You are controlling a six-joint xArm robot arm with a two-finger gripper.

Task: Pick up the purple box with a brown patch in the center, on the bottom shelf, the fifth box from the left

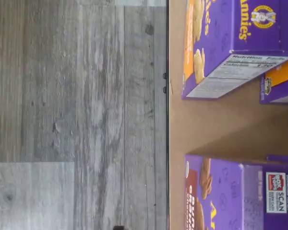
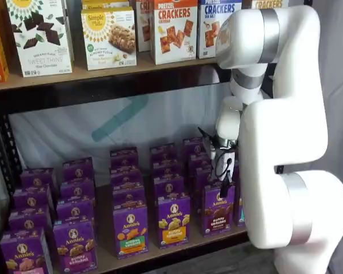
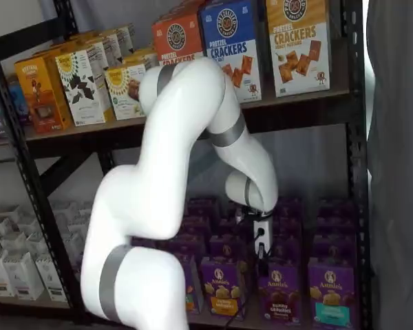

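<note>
Purple box [image 2: 218, 209] [image 3: 279, 291] stood front-row on the bottom shelf [image 2: 160, 249], yellow-patch carton [image 2: 173, 221] at its nine o'clock, and at twelve o'clock hung the gripper [image 2: 224, 187] [image 3: 261, 247], jaws hidden — wide apart, apparently empty.

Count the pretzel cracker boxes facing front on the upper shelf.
3, side by side along the upper shelf in a shelf view: red-orange box on the left, blue box in the middle, yellow-orange box on the right. More may stand hidden behind them.

Grey wood-plank floor [image 1: 77, 96], black metal rack [image 3: 27, 172], pale backdrop [image 2: 131, 123].
</note>
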